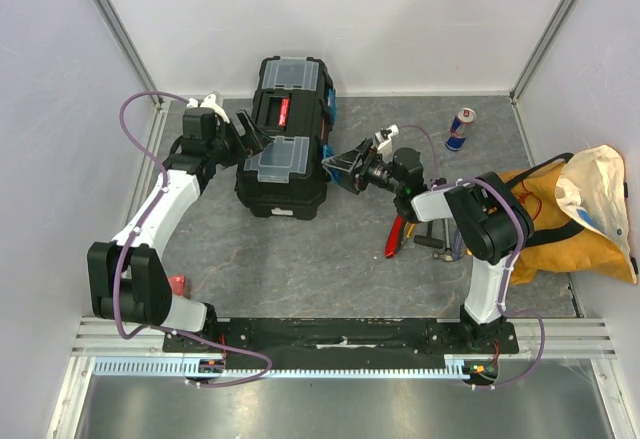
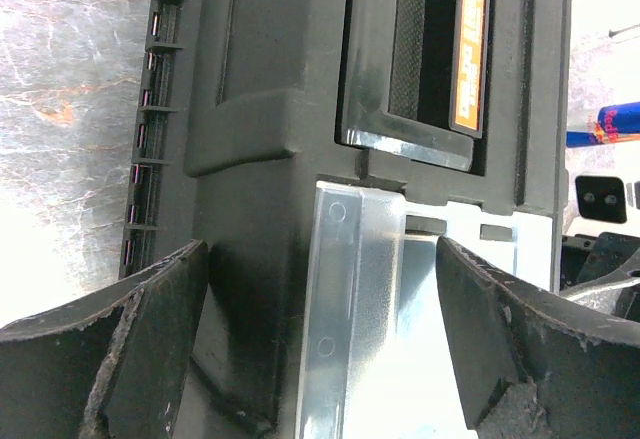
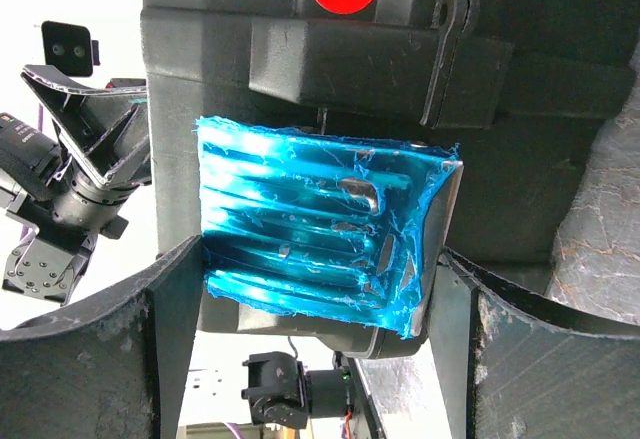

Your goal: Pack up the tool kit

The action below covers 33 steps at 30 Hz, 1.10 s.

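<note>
Toolbox (image 1: 285,139) sits shut toward 12 o'clock on the tabletop (image 1: 300,269); hand tools (image 1: 400,234) lie outside it toward 4 o'clock. Left gripper (image 1: 243,139) stands wide at the box's 9 o'clock side, straddling the edge of a clear lid (image 2: 370,309); right gripper (image 1: 335,164), wide, holds the blue latch (image 3: 320,229) at 3 o'clock. Releasing that latch looks like the step: hook its lip squarely, pull evenly, and brace with the left so the box cannot slide.

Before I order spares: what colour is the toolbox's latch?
Latch: shiny blue, best in right wrist view.
</note>
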{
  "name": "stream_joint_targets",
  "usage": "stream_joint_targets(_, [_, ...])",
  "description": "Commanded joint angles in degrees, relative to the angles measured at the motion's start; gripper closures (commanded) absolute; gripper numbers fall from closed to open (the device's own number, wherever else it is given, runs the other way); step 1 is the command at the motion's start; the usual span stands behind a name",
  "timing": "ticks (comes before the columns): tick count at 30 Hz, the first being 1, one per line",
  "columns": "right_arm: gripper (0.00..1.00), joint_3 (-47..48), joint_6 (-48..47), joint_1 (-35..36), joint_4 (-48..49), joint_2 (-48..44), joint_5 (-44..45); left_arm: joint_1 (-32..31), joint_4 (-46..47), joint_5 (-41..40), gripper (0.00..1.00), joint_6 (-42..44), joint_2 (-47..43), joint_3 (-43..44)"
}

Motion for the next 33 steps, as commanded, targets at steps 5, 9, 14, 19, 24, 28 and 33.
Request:
stream_joint_targets(5, [0.36, -3.81, -0.38, -1.0, 8.99, -5.18, 1.23, -1.77, -22.85, 0.74, 0.4, 3.34, 7.81, -6.86])
stream_joint_targets(9, [0.13, -5.65, -1.35, -1.26, 9.6, -6.76, 2.99, -1.68, -22.85, 1.0, 0.4, 3.6, 7.9, -6.95])
stream_joint_targets(14, [0.02, -8.9, -3.2, -2.4, 8.55, -9.66, 5.45, -1.68, -22.85, 1.09, 0.4, 3.87, 7.81, -6.86])
stream_joint_targets(19, [0.02, -9.35, -8.36, -3.37, -2.31, -13.08, 9.22, -1.76, -22.85, 1.09, 0.4, 3.96, 7.9, -6.86])
stream_joint_targets(24, [0.02, -4.7, -22.51, -2.93, -21.66, -17.31, 12.66, -1.59, -22.85, 1.44, 0.4, 4.57, 7.55, -6.77])
stream_joint_targets(28, [0.02, -2.59, -31.12, -0.65, -27.47, -19.5, 14.24, -1.59, -22.59, 2.49, 0.39, 5.27, 7.55, -6.68])
stream_joint_targets(33, [0.15, -0.12, -45.37, 5.15, -38.46, -22.05, 25.56, -1.59, -22.5, 2.75, 0.39, 5.71, 7.64, -6.33])
